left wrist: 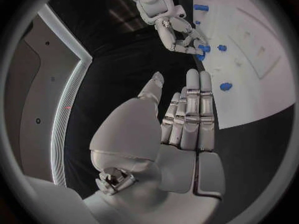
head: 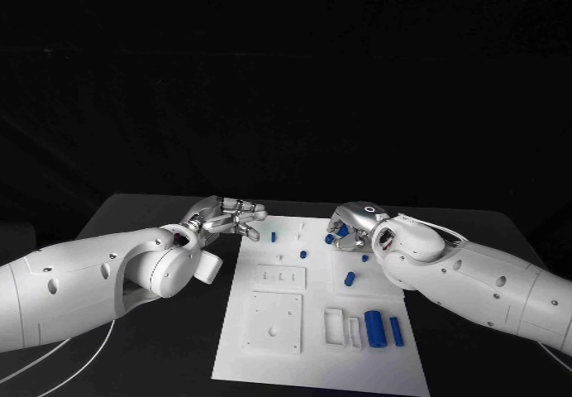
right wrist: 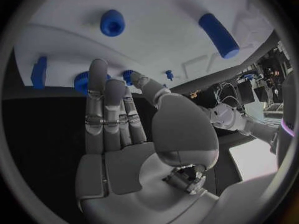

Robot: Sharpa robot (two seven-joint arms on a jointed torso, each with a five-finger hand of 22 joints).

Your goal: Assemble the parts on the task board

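The head camera looked down from above on the board (head: 320, 331) and both arms. Each wrist camera sat close behind its own robot hand, facing along the fingers toward the board's far end; both shared that end, and the left also caught the right robot hand (left wrist: 177, 32)

Two glossy white arms entered from the lower left and lower right of the head view, their rounded shells dotted with small dark screw holes. Each ended in a silver, segmented robot hand: the left robot hand (head: 226, 217) and the right robot hand (head: 352, 223). A thin white cable trailed beneath the left arm.
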